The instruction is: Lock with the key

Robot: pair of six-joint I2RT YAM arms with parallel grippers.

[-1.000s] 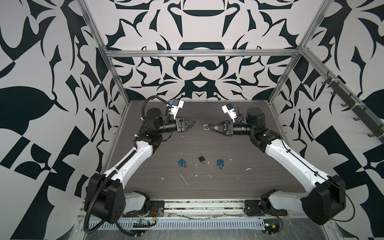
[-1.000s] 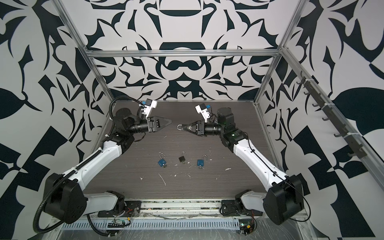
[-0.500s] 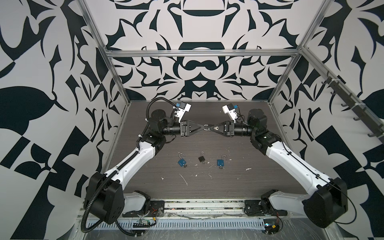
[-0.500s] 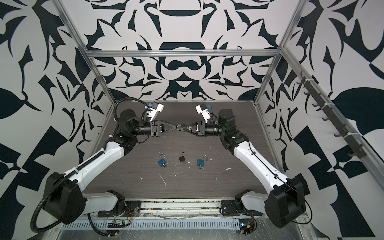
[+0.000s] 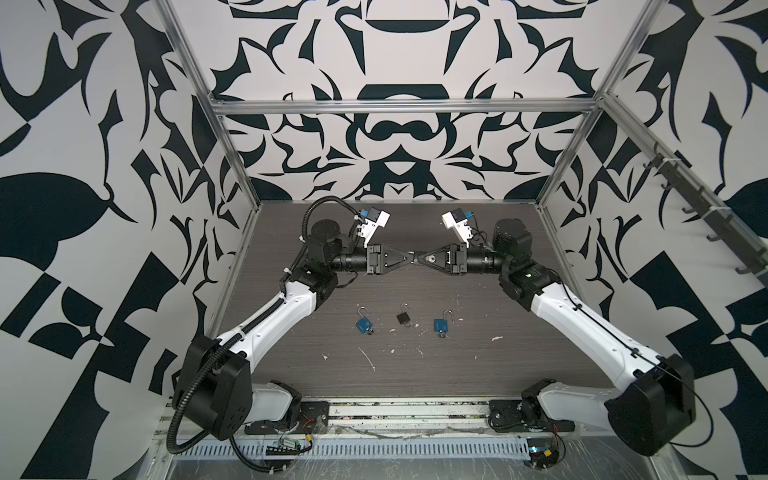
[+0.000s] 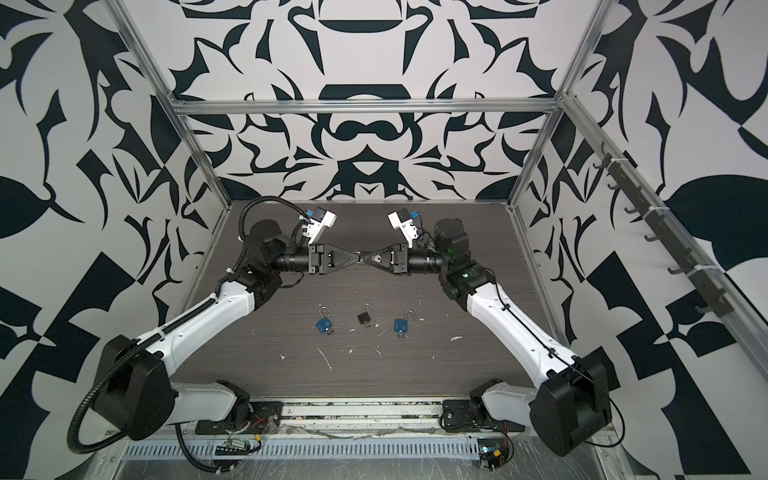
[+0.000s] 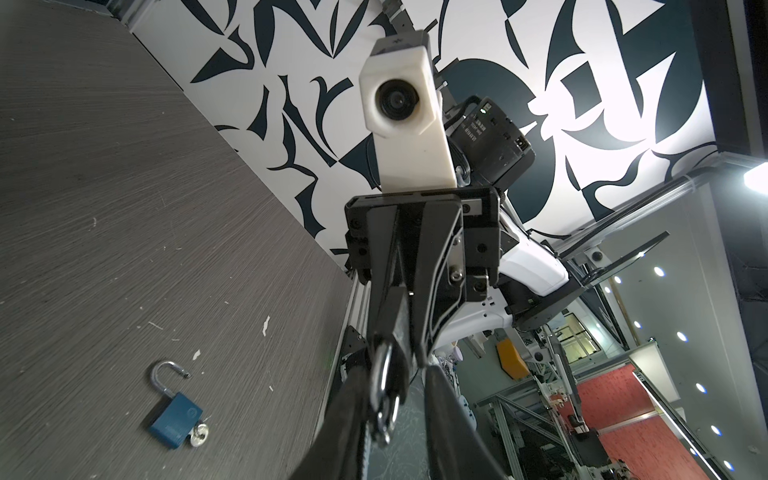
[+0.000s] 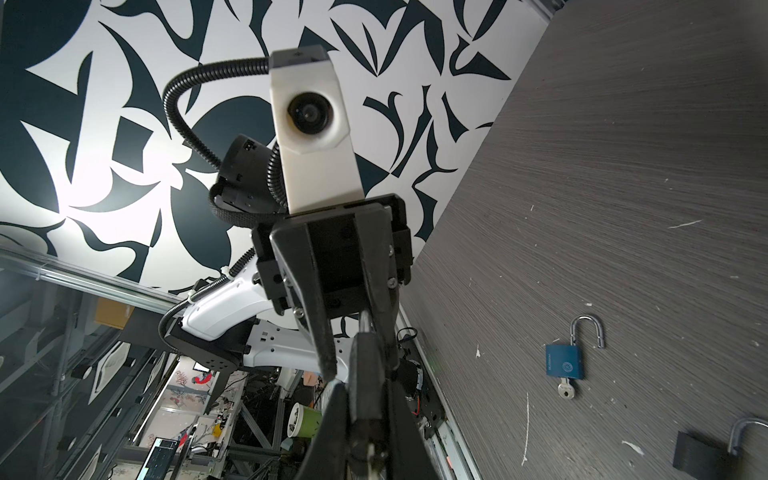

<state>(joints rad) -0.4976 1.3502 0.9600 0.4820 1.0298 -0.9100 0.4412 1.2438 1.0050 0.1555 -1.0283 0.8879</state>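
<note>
My right gripper (image 5: pixel 417 260) clamps a dark padlock (image 8: pixel 365 382); my left gripper (image 5: pixel 409 261) brackets its shackle (image 8: pixel 365 321), grip uncertain; blue padlock (image 8: pixel 564 361) lettering illegible.

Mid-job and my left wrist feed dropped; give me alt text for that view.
The right gripper, facing the camera, holds a dark padlock whose silver shackle sits between the fingers of the left gripper, with a gap showing on one side. An open blue padlock, key in its base, lies on the grey table.
</note>
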